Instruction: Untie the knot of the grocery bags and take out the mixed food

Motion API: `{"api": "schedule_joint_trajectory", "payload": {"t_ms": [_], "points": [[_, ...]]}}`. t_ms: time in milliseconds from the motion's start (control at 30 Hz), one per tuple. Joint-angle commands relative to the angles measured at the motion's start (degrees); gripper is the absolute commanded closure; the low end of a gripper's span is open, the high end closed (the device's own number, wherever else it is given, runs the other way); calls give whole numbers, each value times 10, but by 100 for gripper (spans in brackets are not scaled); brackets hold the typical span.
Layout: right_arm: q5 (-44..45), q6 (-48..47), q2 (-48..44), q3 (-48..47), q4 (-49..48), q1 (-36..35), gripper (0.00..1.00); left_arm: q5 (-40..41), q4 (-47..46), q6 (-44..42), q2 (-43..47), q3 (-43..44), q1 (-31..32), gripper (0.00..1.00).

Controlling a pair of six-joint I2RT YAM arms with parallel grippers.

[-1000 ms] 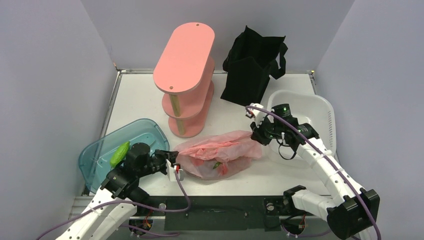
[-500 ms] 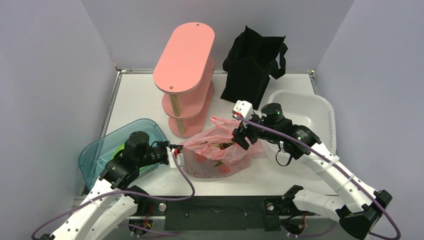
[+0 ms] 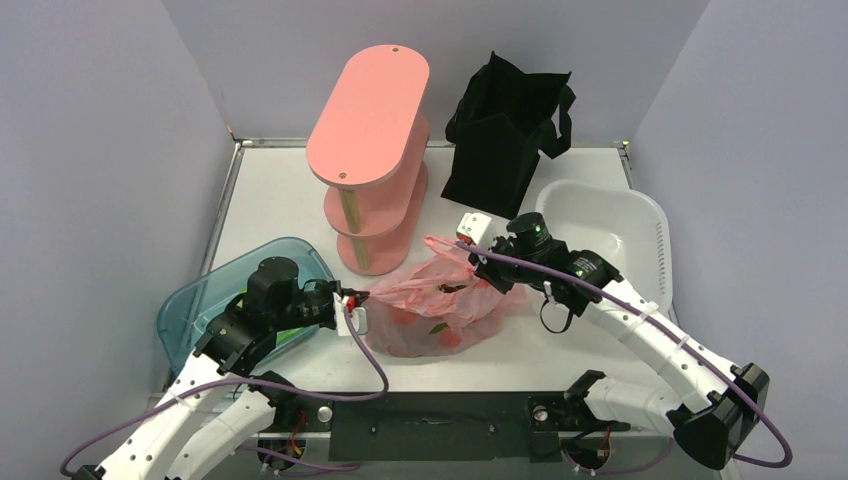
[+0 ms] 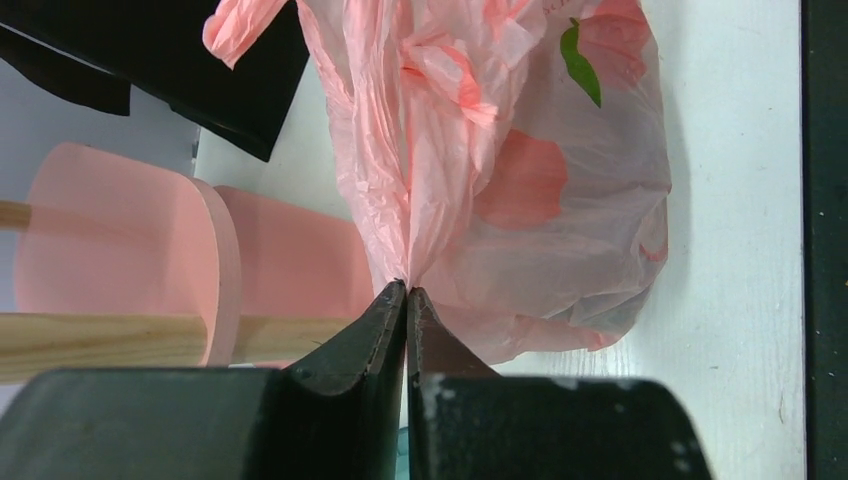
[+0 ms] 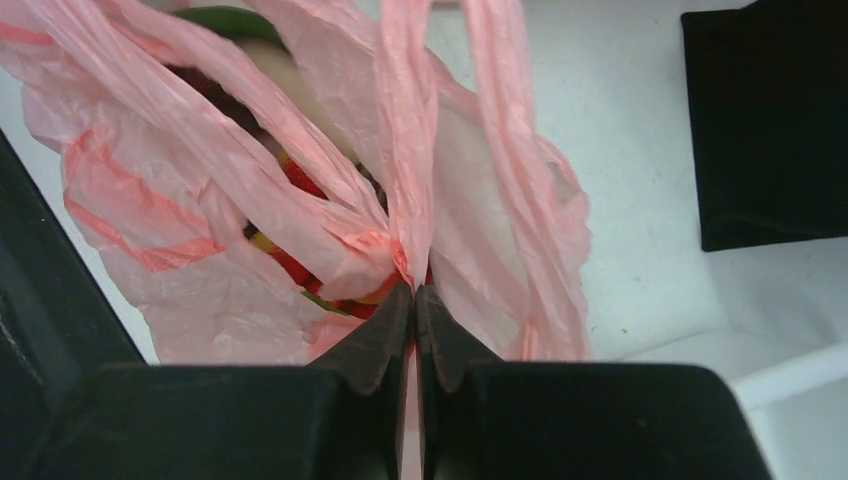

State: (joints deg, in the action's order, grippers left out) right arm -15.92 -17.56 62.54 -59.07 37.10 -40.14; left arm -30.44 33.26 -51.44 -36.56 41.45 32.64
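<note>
The pink plastic bag (image 3: 430, 310) lies on the table in front of the pink shelf, its top pulled up into strands. My left gripper (image 3: 362, 303) is shut on the bag's left edge, which the left wrist view shows pinched at my fingertips (image 4: 406, 290). My right gripper (image 3: 480, 266) is shut on a twisted strip of the bag at its upper right (image 5: 413, 290). Through the gaps I see red and yellow fruits (image 5: 290, 262), something green (image 5: 225, 18) and a white piece (image 5: 300, 75). The black tote (image 3: 505, 130) stands upright at the back, untouched.
A pink three-tier shelf (image 3: 370, 150) stands behind the bag. A teal tub (image 3: 195, 300) sits at the front left under my left arm. A white basin (image 3: 625, 225) sits at the right, behind my right arm.
My right gripper has moved left and up with the bag's right side, which bunched and lifted the bag's top. My left gripper has kept its hold and shifted slightly.
</note>
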Motion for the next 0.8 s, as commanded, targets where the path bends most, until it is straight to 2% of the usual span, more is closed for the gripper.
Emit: {"api": "schedule_joint_trajectory", "payload": {"t_ms": [0, 33, 67, 133, 200, 300, 433, 600, 700, 767], "points": [[-19, 5, -36, -30, 8, 35, 100, 7, 20, -10, 8, 41, 2, 96], [-29, 7, -46, -31, 9, 43, 100, 12, 7, 13, 8, 43, 3, 91], [-32, 10, -51, -31, 8, 46, 100, 15, -30, 31, 7, 45, 3, 77], [-41, 17, -59, -27, 0, 48, 100, 9, -82, 85, -9, 55, 9, 62], [-52, 31, -59, -25, -11, 47, 100, 19, -114, 123, -48, 82, 34, 58], [-58, 52, -57, -33, -26, 48, 100, 93, -135, 148, -115, 140, 127, 56], [-63, 86, -66, -39, -49, 53, 100, 161, -196, 165, -200, 170, 201, 51], [-55, 106, -98, -25, -58, 64, 100, 265, -264, 189, -280, 181, 225, 50], [-52, 111, -121, -11, -59, 77, 100, 385, -286, 193, -318, 184, 234, 50], [-49, 110, -140, 0, -57, 84, 100, 438, -303, 189, -323, 177, 232, 50]]}}
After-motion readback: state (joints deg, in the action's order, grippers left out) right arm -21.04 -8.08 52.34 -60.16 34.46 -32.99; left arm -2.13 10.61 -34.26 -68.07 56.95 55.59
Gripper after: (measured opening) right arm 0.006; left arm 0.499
